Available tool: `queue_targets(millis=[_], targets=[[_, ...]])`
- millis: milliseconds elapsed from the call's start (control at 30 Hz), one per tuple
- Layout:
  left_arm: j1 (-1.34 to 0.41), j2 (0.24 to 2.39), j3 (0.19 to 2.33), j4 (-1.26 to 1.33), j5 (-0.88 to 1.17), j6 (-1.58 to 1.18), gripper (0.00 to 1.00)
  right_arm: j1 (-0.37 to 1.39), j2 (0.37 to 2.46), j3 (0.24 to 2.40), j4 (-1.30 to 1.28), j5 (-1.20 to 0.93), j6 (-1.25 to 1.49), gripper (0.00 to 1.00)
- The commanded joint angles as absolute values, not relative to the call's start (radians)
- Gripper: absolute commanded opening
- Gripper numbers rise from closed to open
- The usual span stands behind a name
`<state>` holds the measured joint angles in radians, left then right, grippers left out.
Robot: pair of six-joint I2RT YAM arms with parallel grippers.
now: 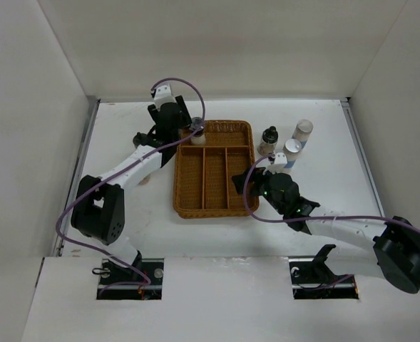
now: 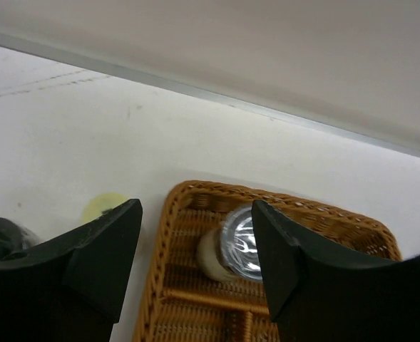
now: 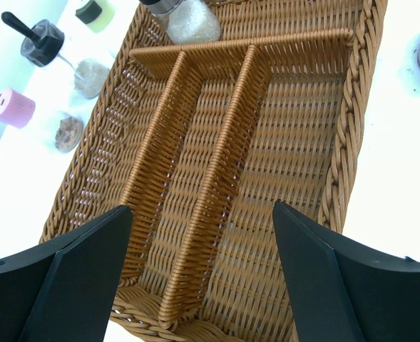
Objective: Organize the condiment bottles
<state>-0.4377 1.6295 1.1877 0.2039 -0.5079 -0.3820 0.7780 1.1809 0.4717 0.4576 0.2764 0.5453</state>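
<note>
A small clear bottle [image 1: 197, 135] with pale contents sits in the back left compartment of the wicker tray [image 1: 239, 128]. My left gripper [image 1: 189, 127] is open just above it; in the left wrist view the bottle [image 2: 231, 246] lies below and between the spread fingers [image 2: 103, 249], not gripped. My right gripper [image 1: 242, 182] is open and empty over the tray's near right part [image 3: 345, 135]. A black-capped bottle [image 1: 269, 139] and two blue-labelled bottles [image 1: 303, 131] [image 1: 292, 150] stand right of the tray. The right wrist view shows a black-capped [image 3: 42, 39] and a pink-capped bottle [image 3: 13, 108] left of the tray.
A black-capped bottle with pale yellow contents sits on the table left of the tray's back corner. The tray's three long compartments [image 3: 281, 164] hold nothing. White walls close the table at the back and both sides. The left arm hides the table left of the tray in the top view.
</note>
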Motion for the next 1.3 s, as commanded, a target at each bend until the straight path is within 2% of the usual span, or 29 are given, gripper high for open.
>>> queue_targets(millis=[0,133,467,800,1000,1267], targets=[[-0.398,1.649,1.169,0.178,-0.534,-0.422,0.58,0.769,1.181,0.479,0.522,0.256,0.558,0.87],[-0.36,1.715,1.206,0.164,-0.551,-0.419,0.55,0.759,1.193,0.479,0.52,0.256,0.561,0.87],[-0.341,1.766,1.197,0.169,-0.64,-0.41,0.57,0.76,1.21,0.485,0.528,0.258,0.552,0.87],[-0.308,1.876,1.273,0.146,-0.58,-0.38,0.58,0.76,1.223,0.488,0.529,0.245,0.554,0.87],[-0.311,1.815,1.238,0.172,-0.578,-0.39,0.35,0.76,1.227,0.488,0.534,0.244,0.555,0.87],[-0.38,1.616,1.163,0.213,-0.591,-0.384,0.33,0.76,1.224,0.485,0.543,0.247,0.549,0.87]])
